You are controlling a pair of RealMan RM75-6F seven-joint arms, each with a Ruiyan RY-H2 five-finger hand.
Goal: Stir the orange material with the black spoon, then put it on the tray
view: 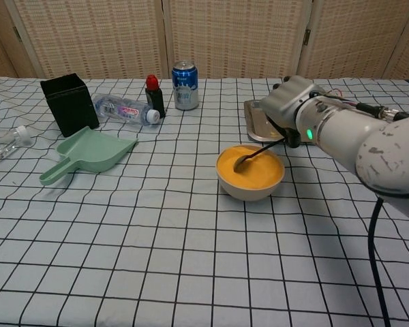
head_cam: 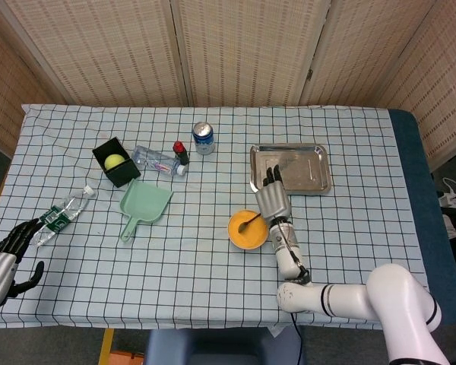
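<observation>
while gripped by right hand (view: 283,109), black spoon (view: 253,156) touches orange material (view: 252,170)

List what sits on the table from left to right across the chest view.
Clear bottle → black box → green scoop → labelled bottle → red-capped bottle → blue can → bowl of orange material → right hand

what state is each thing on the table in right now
black spoon: held by right hand, tip in the orange material
bowl: upright, filled
tray: bare
soda can: upright
small red-capped bottle: upright
two clear bottles: lying down
black box: holds yellow-green ball
green scoop: lying flat
left hand: holds nothing
</observation>
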